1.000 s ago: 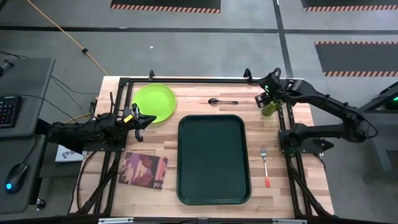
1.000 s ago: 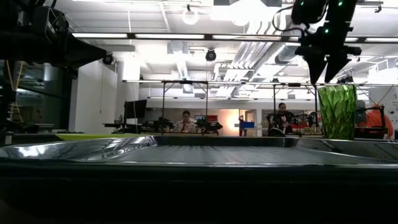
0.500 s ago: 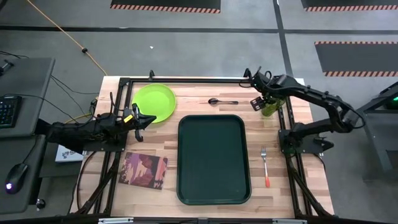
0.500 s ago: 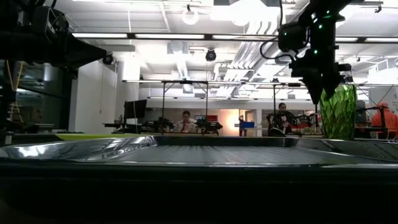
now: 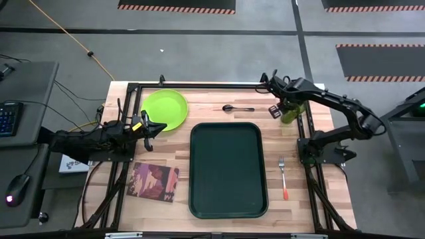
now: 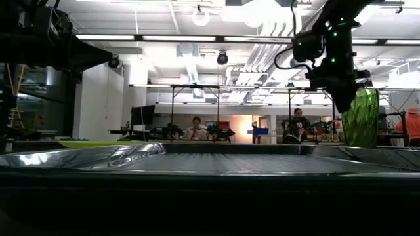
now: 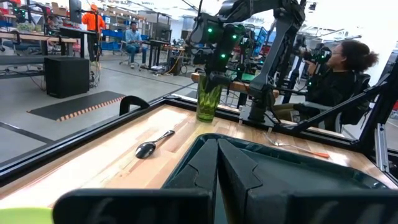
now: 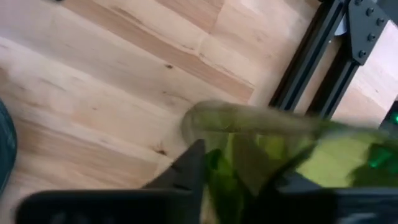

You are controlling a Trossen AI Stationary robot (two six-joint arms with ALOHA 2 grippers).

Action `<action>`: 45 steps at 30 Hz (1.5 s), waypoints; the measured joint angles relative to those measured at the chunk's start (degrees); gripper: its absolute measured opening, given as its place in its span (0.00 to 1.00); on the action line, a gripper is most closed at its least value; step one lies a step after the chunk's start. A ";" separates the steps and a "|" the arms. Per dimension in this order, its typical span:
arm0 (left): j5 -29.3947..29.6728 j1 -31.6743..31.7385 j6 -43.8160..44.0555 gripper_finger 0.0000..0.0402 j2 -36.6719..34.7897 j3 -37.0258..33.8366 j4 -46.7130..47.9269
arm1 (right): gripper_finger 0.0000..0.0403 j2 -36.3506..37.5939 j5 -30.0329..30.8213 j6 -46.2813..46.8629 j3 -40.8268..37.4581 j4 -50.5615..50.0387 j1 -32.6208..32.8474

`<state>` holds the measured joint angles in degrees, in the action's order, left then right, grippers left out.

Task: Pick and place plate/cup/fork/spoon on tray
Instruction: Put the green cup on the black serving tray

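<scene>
The dark-green cup (image 5: pixel 289 116) stands on the wood at the table's far right, and my right gripper (image 5: pixel 281 110) is closed on its upper part. The lime-green plate (image 5: pixel 165 109) lies at the far left. My left gripper (image 5: pixel 159 126) waits beside it, shut and level. Between them sits the dark green tray (image 5: pixel 228 169), with nothing on it. The dark spoon (image 5: pixel 237 108) lies beyond the tray's far edge. The orange-handled fork (image 5: pixel 283 176) lies to the tray's right. My right gripper comes at the cup from above, slanting down, and has its upper wall near the rim (image 8: pixel 214 127) between its two fingers (image 8: pixel 189 168). Whether one finger is inside the cup, I cannot tell. The cup (image 6: pixel 362 121) leans a little, its base low at the table.
A reddish-brown patterned mat (image 5: pixel 154 182) lies at the near left. Black frame rails (image 5: pixel 302 136) run right beside the cup and around the table's edges. People sit at benches in the room beyond the table.
My right gripper has come down from above the cup onto its upper part and its fingers have closed in on it. The cup, upright before, now leans slightly and stays in its place.
</scene>
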<state>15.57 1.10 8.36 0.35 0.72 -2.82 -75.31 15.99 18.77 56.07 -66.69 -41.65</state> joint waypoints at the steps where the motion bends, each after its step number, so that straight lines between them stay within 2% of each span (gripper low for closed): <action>1: 0.00 0.00 0.00 0.01 0.01 0.00 0.01 | 0.10 0.33 -0.12 -0.74 0.00 -0.34 0.00; 3: 0.00 0.00 -0.01 0.01 0.01 0.00 0.00 | 0.03 1.10 -0.08 -1.34 0.40 -1.50 0.00; 8: 0.00 0.00 0.00 0.01 0.01 0.01 0.01 | 0.04 2.21 -0.13 -2.41 5.54 -6.37 0.88; 12: 0.00 0.00 0.00 0.01 -0.01 0.01 0.01 | 0.01 2.45 -2.04 -5.32 11.96 -7.21 5.66; 15: 0.02 0.00 0.00 0.01 0.01 0.00 0.00 | 0.01 2.45 -8.89 -7.53 15.70 -6.06 11.19; 19: 0.02 0.00 0.00 0.01 0.01 0.01 -0.01 | 0.01 2.47 -16.03 -7.16 17.44 -2.97 21.87; 22: 0.02 0.00 -0.02 0.01 -0.01 0.01 -0.01 | 0.01 1.66 -16.70 -4.86 16.95 -1.01 31.22; 25: 0.00 0.00 -0.01 0.01 0.01 0.01 -0.01 | 0.00 -1.29 -14.58 -0.28 16.85 -0.01 39.50; 29: 0.01 0.00 -0.01 0.01 -0.01 0.00 0.01 | 0.00 -7.11 -12.05 0.67 18.00 -0.35 46.53; 36: 0.00 0.00 0.00 0.01 0.00 0.00 0.01 | 0.00 -16.40 -7.19 -4.11 20.70 -3.67 47.98; 45: 0.01 0.00 0.00 0.01 0.01 0.01 0.00 | 0.00 -18.44 -8.48 -7.84 20.79 -1.79 43.96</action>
<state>15.58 1.10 8.36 0.36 0.73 -2.82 -93.76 7.51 10.93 76.86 -68.48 2.31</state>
